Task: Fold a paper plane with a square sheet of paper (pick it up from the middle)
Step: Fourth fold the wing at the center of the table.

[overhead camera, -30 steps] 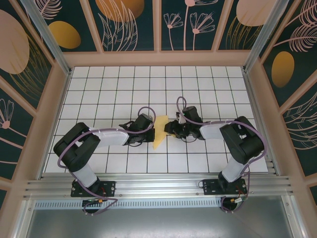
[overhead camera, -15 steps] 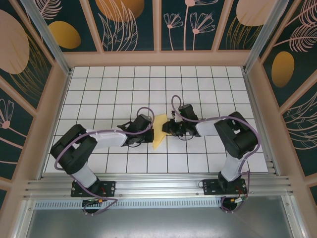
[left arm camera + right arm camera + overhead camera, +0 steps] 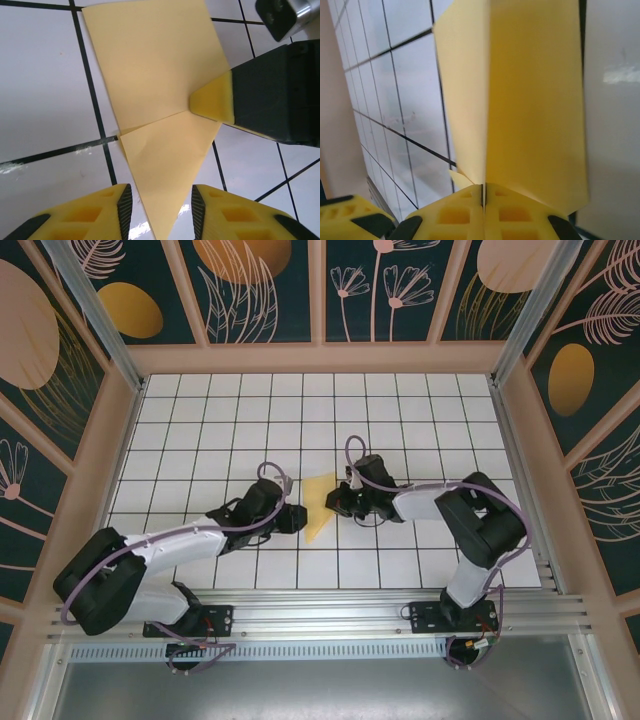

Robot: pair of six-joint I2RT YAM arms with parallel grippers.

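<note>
Since the earlier frame the left arm has drawn back toward the near left and its left hand has released, jaws standing apart, while the right hand has clenched on the paper's right edge. The one square sheet of paper, part-folded to a point, lies mid-worktop between the two hands. Its long axis runs far to near, and the next crease likely falls to the free left hand just to its left.
</note>
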